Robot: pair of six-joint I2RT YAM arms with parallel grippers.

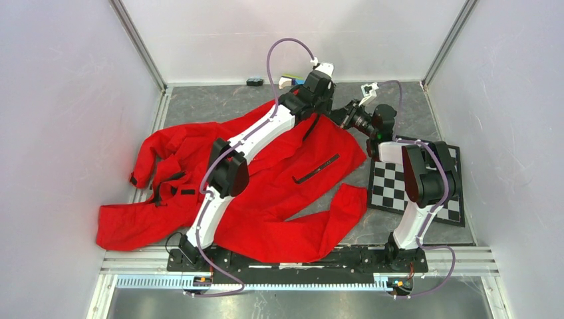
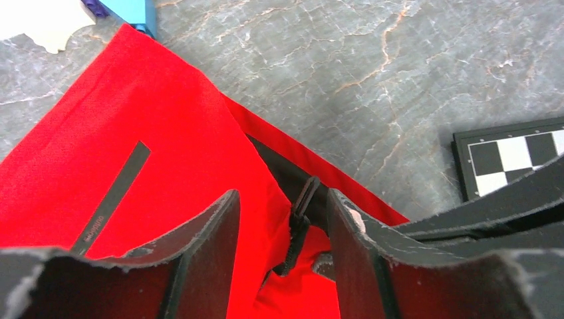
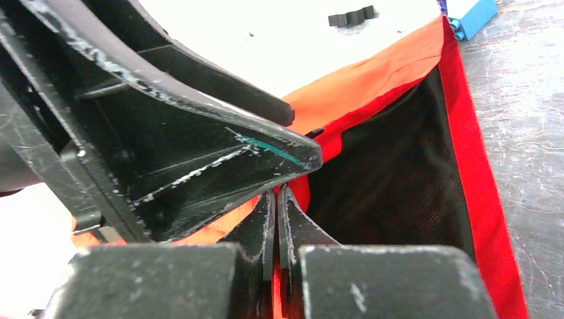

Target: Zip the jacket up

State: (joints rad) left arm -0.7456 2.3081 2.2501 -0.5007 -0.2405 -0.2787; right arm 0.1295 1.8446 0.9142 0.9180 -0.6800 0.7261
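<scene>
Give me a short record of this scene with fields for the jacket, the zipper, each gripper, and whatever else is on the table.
jacket: red jacket, spread out on the grey table, sleeves splayed
front: open at the far end, dark lining showing
left gripper: left gripper open, one finger on each side of the black zipper pull
right gripper: right gripper shut, apparently pinching the jacket's edge beside the lining
other items: checkerboard right of the jacket; blue block at its far corner
</scene>
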